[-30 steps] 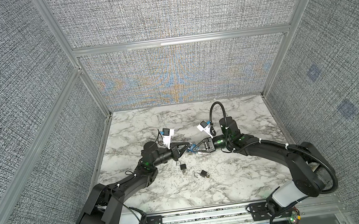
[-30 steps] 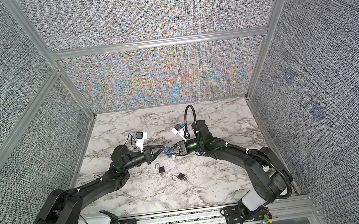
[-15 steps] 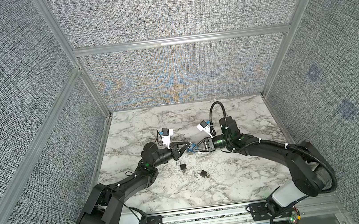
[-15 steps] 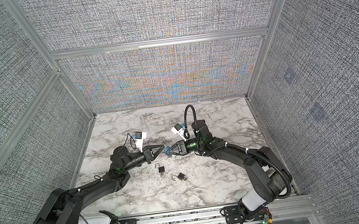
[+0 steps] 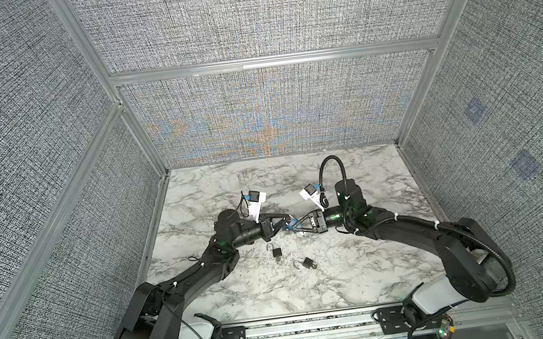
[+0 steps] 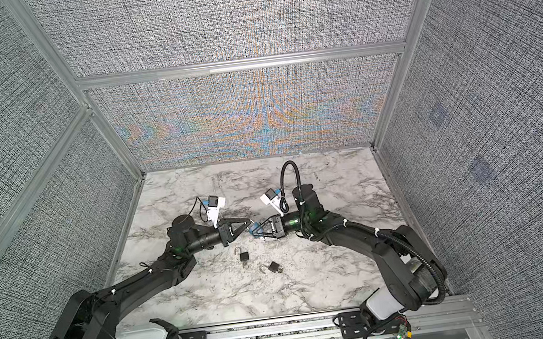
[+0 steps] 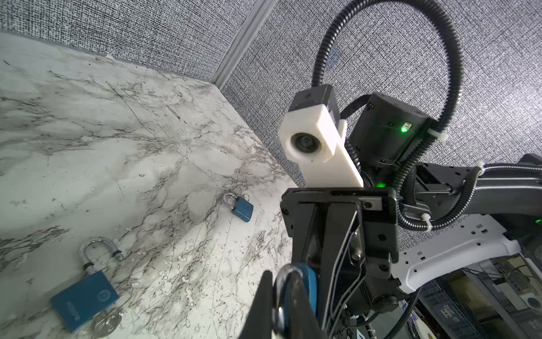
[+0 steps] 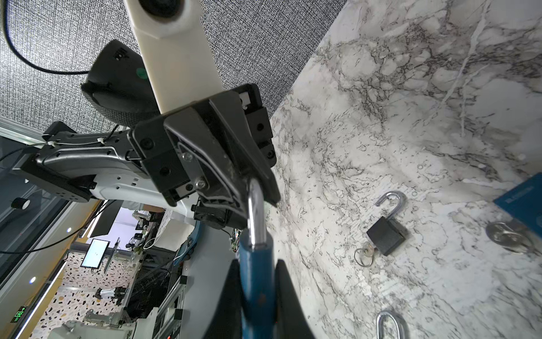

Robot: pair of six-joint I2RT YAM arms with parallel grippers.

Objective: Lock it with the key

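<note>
A blue padlock (image 5: 292, 226) (image 6: 254, 229) hangs above the marble table (image 5: 346, 274) at the centre, between both grippers. My right gripper (image 8: 256, 281) (image 5: 295, 227) is shut on the blue body (image 8: 256, 273). The silver shackle (image 8: 255, 217) runs from the body into my left gripper (image 7: 281, 293) (image 5: 285, 226), which is shut on it. In the left wrist view the shackle (image 7: 283, 278) sits between the dark fingers, with the blue body (image 7: 309, 281) behind. No key shows on the held padlock.
Two more padlocks (image 5: 276, 251) (image 5: 307, 262) lie on the table just in front of the grippers, shackles open. One (image 7: 85, 296) has a key (image 7: 107, 321) in its base; a dark one (image 8: 384, 237) has a key on a ring (image 8: 363, 256). Fabric walls enclose the table.
</note>
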